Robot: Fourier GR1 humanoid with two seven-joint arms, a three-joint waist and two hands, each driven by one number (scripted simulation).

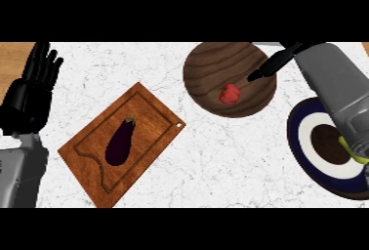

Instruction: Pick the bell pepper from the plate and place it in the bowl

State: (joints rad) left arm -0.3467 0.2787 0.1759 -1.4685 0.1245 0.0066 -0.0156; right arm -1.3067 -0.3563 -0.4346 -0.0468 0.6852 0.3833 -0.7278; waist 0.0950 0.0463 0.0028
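- The red bell pepper [230, 94] is sitting inside the brown wooden bowl [209, 58] in the upper middle of the frame, a bit below the bowl's centre. Nothing is gripping it.
- The right hand [272, 65] comes in from the upper right, over the bowl's right side. Its dark fingers are stretched out and point down-left toward the pepper, stopping just short of it, so it looks released, holding nothing.
- The grey right forearm [338, 93] runs down the right side and covers part of the plate [302, 128], which is dark blue with a white ring and a dark centre, at the right edge of the frame.
- There's a small yellow-green bit at the plate's right side by the arm, can't tell what it is.
- The left hand [30, 93] rests at the far left edge, fingers up and straight, holding nothing.
- A wooden cutting board [148, 105] lies tilted in the left-middle of the white marble counter [216, 161], with a purple eggplant [121, 141] on it.
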